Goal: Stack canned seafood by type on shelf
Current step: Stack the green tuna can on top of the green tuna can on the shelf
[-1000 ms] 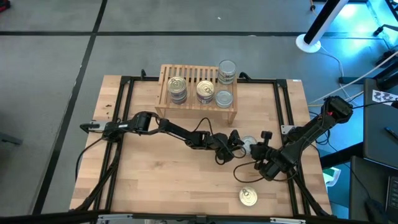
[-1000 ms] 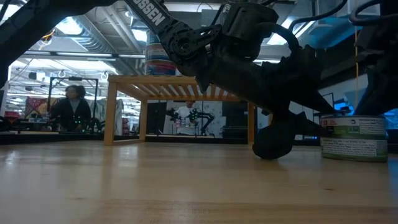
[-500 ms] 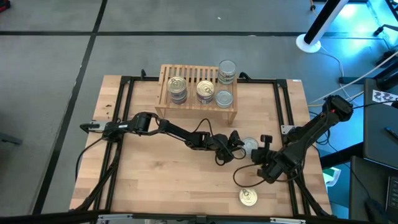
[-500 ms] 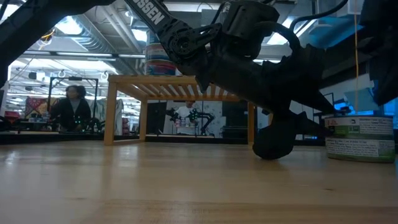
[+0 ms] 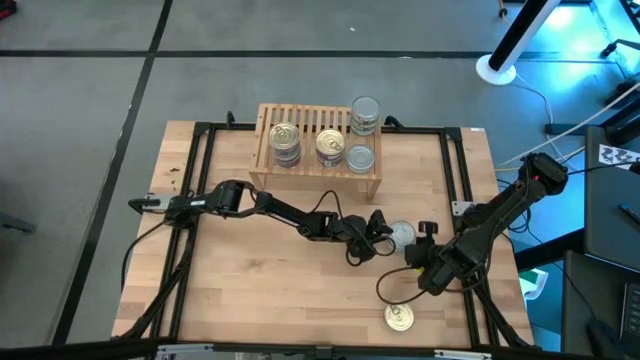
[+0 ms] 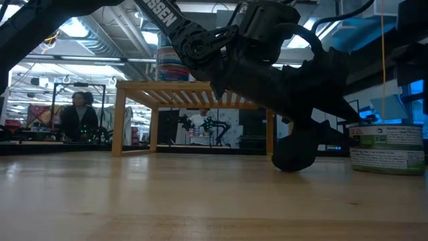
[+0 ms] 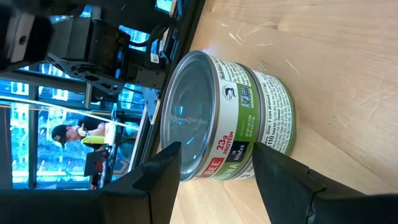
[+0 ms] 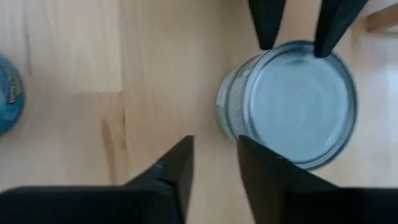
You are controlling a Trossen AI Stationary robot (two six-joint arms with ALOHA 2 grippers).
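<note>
left gripper (image 5: 385, 235) low over the table's middle right, fingers spread to either side of a stack of two silver-lidded cans (image 5: 401, 234) standing upright on the wooden tabletop (image 5: 280, 290). in the left wrist view the two dark fingers (image 7: 283, 174) bracket the near edge of that stack (image 7: 224, 118) with a gap on each side; no grip. label on it: green and white band with a dark panel, readable "23g protein" and "in water", plus small print too fine to read.

right gripper (image 5: 428, 262) just beside the same stack, on its front-right side, empty. its fingers (image 8: 177, 168) stand slightly apart in the right wrist view, a narrow gap between them, tips short of the stack (image 8: 292, 102), not touching it. the left arm's fingertips show at the stack's far rim in that view.

low view: the stack (image 6: 386, 147) sits at far right on the table, green-white label, text not legible. the left arm's link reads partly "...ossen".

shelf (image 5: 315, 150) at the back centre of the table. on its slatted top: two gold-lidded stacks, one left (image 5: 285, 142) and one centre (image 5: 331, 147); a silver-lidded can (image 5: 360, 157) at the right front, a taller silver-lidded stack (image 5: 365, 114) at the right rear corner.

one lone gold-lidded can (image 5: 399, 317) near the table's front edge, well apart from both grippers.

a person (image 6: 77, 115) is seated in the room behind the table.
</note>
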